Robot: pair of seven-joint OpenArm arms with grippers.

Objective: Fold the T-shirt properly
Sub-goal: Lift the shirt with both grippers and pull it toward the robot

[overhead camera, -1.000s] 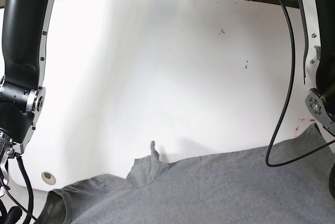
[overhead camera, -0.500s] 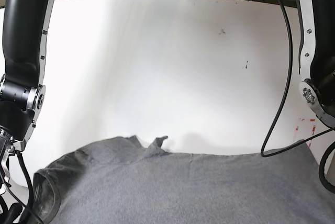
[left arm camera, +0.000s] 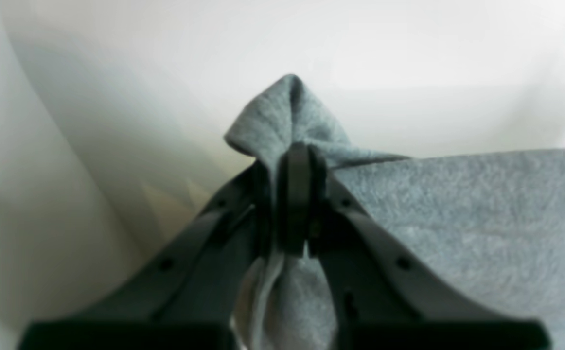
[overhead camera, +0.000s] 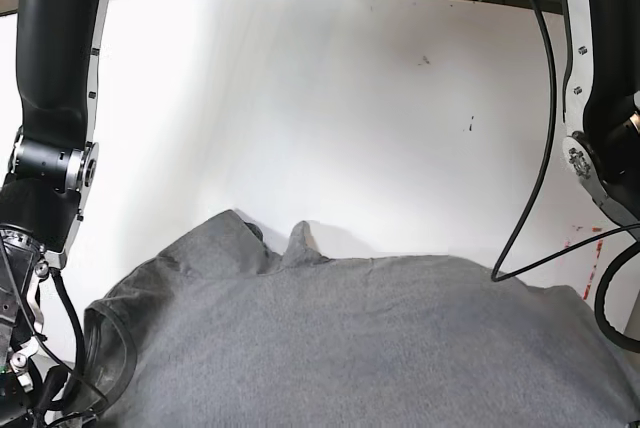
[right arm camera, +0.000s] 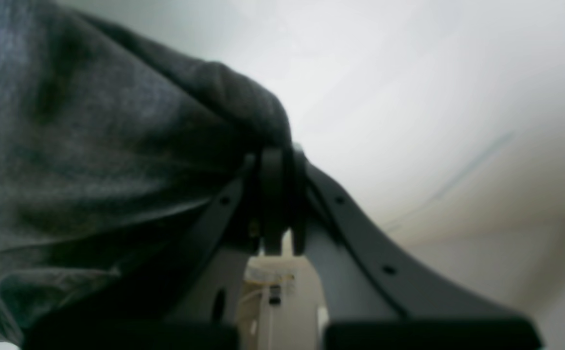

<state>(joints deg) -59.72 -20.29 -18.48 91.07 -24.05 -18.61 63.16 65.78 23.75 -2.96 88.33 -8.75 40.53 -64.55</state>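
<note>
I've got both grippers pinched tight on the T-shirt (overhead camera: 350,348): left gripper (left arm camera: 294,160) clamps a peaked edge fold, right gripper (right arm camera: 280,160) a bunched edge. Beyond both sets of fingertips there's just bare white table (overhead camera: 330,108), tons of room.

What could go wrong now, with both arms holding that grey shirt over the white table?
The left tool pinches only a small peak of the T-shirt, so the cloth might slip free. The right tool holds a thinner bunch, so the pull may be uneven. A sleeve lies curled near the table edge and could stay creased.
</note>
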